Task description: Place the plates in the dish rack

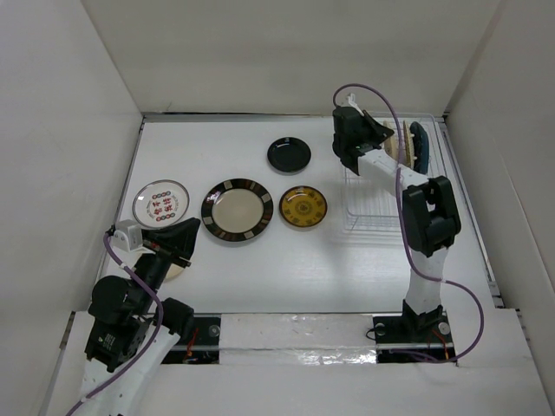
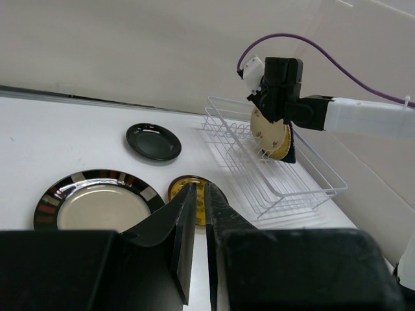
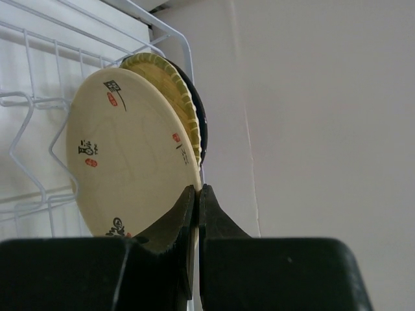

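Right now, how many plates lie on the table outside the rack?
4 in plain view: white plate with red marks at left, striped-rim plate beside it, yellow patterned plate right of that, black plate behind. A pale edge under the left gripper may be a fifth.

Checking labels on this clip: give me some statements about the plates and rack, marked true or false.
1. The right gripper is shut on a cream plate with red and black marks. True.
2. The black plate stands in the dish rack. False: it lies flat on the table.
3. The yellow-patterned plate lies between the striped-rim plate and the rack. True.
4. No other plate is in the rack. False: a woven-look plate stands behind the held one.
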Motion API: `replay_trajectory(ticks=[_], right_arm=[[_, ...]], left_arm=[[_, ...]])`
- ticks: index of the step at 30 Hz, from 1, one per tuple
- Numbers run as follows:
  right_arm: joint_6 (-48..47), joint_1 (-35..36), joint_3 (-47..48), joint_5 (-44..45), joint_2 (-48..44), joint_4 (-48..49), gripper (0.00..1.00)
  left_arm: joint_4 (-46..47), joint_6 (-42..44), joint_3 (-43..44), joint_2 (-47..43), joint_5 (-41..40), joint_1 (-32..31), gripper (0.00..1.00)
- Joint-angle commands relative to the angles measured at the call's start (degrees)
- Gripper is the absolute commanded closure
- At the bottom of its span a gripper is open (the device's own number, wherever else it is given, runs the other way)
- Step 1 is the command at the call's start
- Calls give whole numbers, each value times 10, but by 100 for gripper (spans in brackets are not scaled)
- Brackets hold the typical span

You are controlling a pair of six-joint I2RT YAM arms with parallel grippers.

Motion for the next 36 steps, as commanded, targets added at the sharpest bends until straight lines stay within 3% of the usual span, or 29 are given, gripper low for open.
replay_trajectory(ticks=[1,5,6,7,9,14,19,25,29,31,36], right_arm=[[-4,-10,11,71,-27,43,100],[-86,-10,-54,99,-61,191,100],[-120,-10,-74,98,-69,290,100],[-187,-10,-93,91,-80,340,100],[-237,-10,-133,78,-84,452,100],[-291,-30,-151,53,-55,531,100],[-392,-37,-155,55,4,693,100],[-454,-32,-165,61,61,768,100],[-423,-32,-168,66,54,754,100],[-347,-32,-168,62,37,686,100],[-81,-37,-128,31,-34,324,100]], left_arm=[[22,3,8,-3,-5,-4,92],[21,3,8,1,-5,-4,92],[22,3,8,0,-5,-4,92],[22,3,8,0,-5,-4,92],[22,3,8,-3,-5,-4,92],[22,1,8,-29,-5,-4,92],[19,0,9,-37,-22,-24,92],[14,-1,10,-62,-33,-34,92],[14,-1,10,-63,-34,-39,92],[14,-1,10,-62,-34,-39,92],[14,-2,10,-61,-33,-39,92]])
